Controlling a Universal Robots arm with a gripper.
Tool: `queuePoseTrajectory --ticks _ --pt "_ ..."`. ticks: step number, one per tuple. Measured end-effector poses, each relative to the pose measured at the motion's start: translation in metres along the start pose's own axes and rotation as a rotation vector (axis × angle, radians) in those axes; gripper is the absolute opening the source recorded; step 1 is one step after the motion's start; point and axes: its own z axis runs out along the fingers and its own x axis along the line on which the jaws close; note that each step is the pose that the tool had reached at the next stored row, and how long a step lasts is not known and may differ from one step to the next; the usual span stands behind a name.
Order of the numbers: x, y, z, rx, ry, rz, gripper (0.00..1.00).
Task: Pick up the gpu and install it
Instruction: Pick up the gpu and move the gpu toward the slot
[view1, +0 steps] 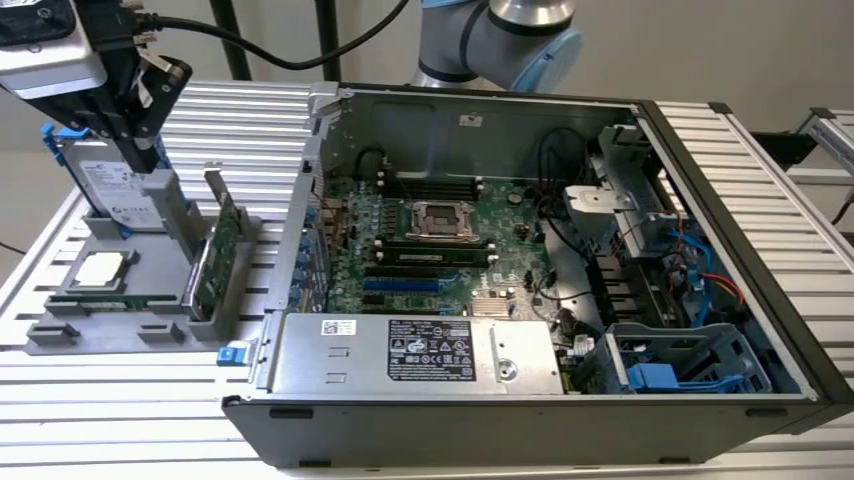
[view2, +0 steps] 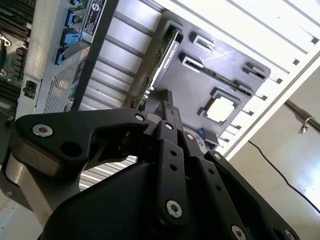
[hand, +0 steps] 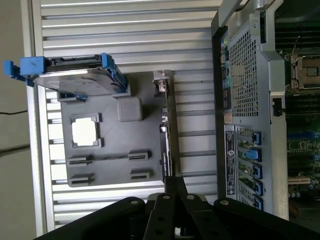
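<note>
We see the gpu standing on edge in the gray holder, on the holder's side nearest the computer case. Its long axis runs along that side, with the silver bracket toward the hard drive. The end effector hangs above the holder, fingers pressed together on nothing.

legible text: none | printed label on power supply: unreadable

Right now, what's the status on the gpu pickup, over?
Gripper shut, empty, hovering above the gray holder. gpu on edge in that holder, untouched. Hard drive stands beside it; nothing between gripper and gpu.
</note>
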Motion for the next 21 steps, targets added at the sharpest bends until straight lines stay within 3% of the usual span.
queuePoseTrajectory --ticks 8,9,21 --pt "0.0 0.0 0.0 0.0003 -0.0001 0.0 0.0" --pt "0.0 0.0 0.0 0.0004 -0.0001 0.0 1.0" --pt "0.0 0.0001 0.0006 0.0019 -0.0002 0.0 1.0"
